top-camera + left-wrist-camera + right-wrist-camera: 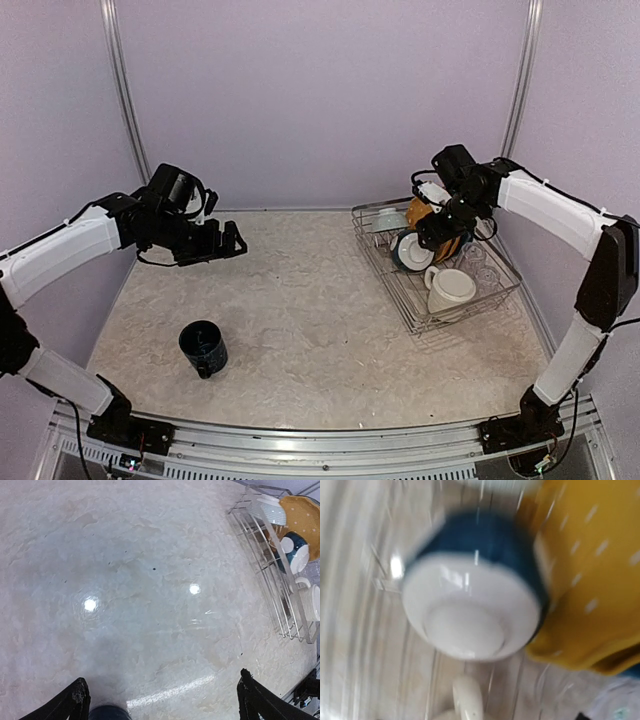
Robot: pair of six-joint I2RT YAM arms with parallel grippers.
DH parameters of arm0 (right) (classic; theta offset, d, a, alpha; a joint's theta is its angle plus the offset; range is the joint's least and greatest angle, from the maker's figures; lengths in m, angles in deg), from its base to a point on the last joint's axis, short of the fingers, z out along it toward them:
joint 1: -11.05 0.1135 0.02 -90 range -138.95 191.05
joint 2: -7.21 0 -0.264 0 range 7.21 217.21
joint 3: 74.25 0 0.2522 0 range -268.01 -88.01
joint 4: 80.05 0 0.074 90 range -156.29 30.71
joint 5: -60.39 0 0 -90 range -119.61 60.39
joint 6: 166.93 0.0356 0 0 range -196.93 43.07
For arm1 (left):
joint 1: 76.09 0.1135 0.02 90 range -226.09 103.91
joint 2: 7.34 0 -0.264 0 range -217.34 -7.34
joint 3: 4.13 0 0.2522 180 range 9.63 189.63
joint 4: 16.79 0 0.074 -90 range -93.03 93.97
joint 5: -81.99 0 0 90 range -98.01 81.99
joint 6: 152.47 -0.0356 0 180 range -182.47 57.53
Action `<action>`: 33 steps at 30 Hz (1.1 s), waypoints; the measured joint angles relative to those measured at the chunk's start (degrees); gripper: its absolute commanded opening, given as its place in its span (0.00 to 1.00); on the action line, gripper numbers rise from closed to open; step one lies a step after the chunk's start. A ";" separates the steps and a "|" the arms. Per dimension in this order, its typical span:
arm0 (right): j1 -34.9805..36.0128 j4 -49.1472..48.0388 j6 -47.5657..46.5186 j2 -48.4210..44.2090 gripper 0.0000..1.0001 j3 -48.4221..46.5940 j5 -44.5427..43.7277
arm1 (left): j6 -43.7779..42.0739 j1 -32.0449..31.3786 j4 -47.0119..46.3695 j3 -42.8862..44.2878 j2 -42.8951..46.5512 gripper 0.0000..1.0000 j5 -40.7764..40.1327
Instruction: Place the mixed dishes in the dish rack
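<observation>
1. pale lilac walls close in a marbled grey bench (300, 300), lit from above so that bright spots glare on it.
2. the dish rack (415, 322) sits at the far right of the bench, set at an angle. it already carries most of the load.
3. inside it, a yellow plate (422, 211) with white dots stands on edge, most likely propped by the prongs. a blue-and-white cup (412, 250) lies on its side against the plate, base facing outward. a cream mug (450, 288) rests nearer the front. a pale ribbed cup (270, 509) sits at the far end.
4. one dark blue mug (203, 348) stands upright on the bare bench at the near left, well apart from the rack. by my reading it is the piece left to load.
5. the left jaws hang above the bench behind that mug, spread wide and holding nothing. the left wrist view shows the mug's rim just between them at the bottom edge. this looks like a line-up for a grasp from above.
6. the right jaws hover low over the rack, close to the blue-and-white cup. the right wrist view is blurred, but they are spread.
7. the risk i see is the long carry across the bench, then finding a free slot among crowded dishes.
</observation>
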 measured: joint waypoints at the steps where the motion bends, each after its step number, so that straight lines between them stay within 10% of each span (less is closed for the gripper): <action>1: 0.20 -0.94 0.00 -1.29 0.79 0.00 0.02 | 1.03 0.44 2.25 0.02 0.28 0.97 -1.33; 12: 5.73 -7.98 0.00 -6.36 0.77 -0.04 0.94 | 19.74 -2.51 25.22 -7.69 5.81 0.86 -11.76; 33: 8.96 -11.74 -0.55 -5.51 0.77 0.79 4.70 | 23.96 1.07 18.56 -19.06 1.88 0.10 -6.01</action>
